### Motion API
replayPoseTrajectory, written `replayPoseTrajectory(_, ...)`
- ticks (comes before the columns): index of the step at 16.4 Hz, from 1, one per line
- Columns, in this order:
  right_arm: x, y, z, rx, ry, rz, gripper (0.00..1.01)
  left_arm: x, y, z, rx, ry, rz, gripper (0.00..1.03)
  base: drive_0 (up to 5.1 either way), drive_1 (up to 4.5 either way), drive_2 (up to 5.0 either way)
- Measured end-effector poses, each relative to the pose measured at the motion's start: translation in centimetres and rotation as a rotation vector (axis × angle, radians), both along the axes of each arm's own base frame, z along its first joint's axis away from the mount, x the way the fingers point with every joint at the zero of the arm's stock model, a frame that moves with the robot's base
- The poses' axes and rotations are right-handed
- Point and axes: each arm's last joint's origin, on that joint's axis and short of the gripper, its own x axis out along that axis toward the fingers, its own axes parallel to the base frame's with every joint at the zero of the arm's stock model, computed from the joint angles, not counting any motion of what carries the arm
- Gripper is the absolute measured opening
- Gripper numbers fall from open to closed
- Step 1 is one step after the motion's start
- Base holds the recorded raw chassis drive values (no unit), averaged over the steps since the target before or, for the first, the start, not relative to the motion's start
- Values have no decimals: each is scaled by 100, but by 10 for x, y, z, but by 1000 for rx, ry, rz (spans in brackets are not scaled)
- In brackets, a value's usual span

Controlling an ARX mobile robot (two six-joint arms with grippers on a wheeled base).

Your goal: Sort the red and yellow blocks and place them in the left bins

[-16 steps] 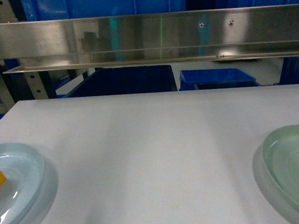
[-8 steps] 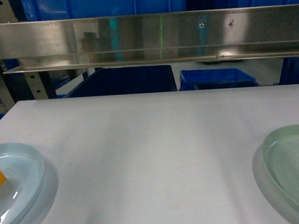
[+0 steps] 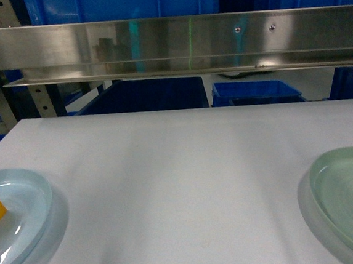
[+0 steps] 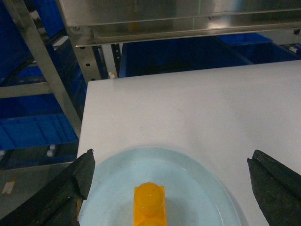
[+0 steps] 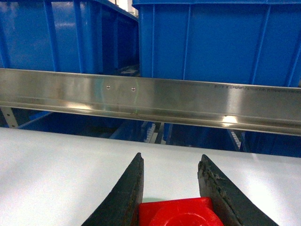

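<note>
- Our left hand (image 4: 171, 181) hangs spread wide over the pale blue plate (image 4: 197, 169), empty, and the orange-yellow block (image 4: 149, 203) sits on that plate midway between the fingers, stud up, nearest this arm.
- Our right hand (image 5: 170, 188) has the red block (image 5: 178, 213) between its fingers; gripping, we judge.
- Blue bins (image 5: 221, 44) stand beyond the table (image 3: 186, 174).
</note>
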Motion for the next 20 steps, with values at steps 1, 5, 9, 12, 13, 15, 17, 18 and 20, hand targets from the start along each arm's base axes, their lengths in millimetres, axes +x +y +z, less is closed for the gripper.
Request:
replayPoseTrajectory(1,0,0,0,0,0,0,29,0,0,0,0,0,0,98,0,0,0)
replayPoseTrajectory(5,0,0,0,0,0,0,29,0,0,0,0,0,0,98,0,0,0)
replayPoseTrajectory(9,0,0,0,0,0,0,29,0,0,0,0,0,0,98,0,0,0)
replayPoseTrajectory(12,0,0,0,0,0,0,29,8,6,4,-6,-10,-22,98,0,0,0)
replayPoseTrajectory(13,0,0,0,0,-2,0,29,28,16,16,-4,-27,-19,98,0,0,0)
replayPoseTrajectory(15,0,0,0,0,-1,0,29,54,24,29,-28,34,-56,98,0,0,0)
replayPoseTrajectory(17,0,0,0,0,-2,0,29,72,22,23,-44,112,-79,98,0,0,0)
replayPoseTrajectory(18,0,0,0,0,-1,0,29,74,20,16,-50,151,-87,98,0,0,0)
replayPoseTrajectory(20,0,0,0,0,-1,0,29,76,16,10,-25,158,-81,98,0,0,0)
